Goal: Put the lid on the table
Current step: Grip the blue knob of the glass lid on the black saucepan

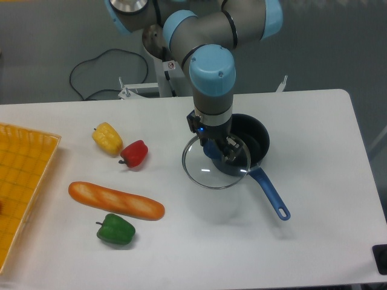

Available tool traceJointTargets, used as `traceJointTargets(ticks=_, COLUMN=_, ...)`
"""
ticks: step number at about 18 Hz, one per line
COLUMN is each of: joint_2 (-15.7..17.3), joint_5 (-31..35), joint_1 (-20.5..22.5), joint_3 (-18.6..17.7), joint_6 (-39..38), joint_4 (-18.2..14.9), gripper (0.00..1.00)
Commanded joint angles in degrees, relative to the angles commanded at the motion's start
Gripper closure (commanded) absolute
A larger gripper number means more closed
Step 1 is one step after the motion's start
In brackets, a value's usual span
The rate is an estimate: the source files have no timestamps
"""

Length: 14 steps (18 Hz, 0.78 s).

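The round glass lid (pixel 202 171) with a thin silver rim hangs above the white table (pixel 314 145), overlapping the left edge of the dark blue pot (pixel 253 140). My gripper (pixel 217 151) comes straight down onto the lid's centre and is shut on its small blue knob, which the fingers mostly hide. A faint shadow on the tabletop below suggests the lid is lifted clear of the surface. The pot's blue handle (pixel 271 194) points toward the front right.
A yellow pepper (pixel 107 138) and a red pepper (pixel 135 153) lie left of the lid. A bread loaf (pixel 115 200) and a green pepper (pixel 115 229) sit nearer the front. A yellow grid tray (pixel 21 181) occupies the far left edge.
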Motion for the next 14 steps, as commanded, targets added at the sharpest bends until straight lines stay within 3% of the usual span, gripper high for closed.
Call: traceJointTargets(ticks=14, joint_2=0.26, joint_5=0.00, joint_1=-0.17, joint_3=0.00, joint_6=-1.84, joint_4=-0.35, gripper=0.52)
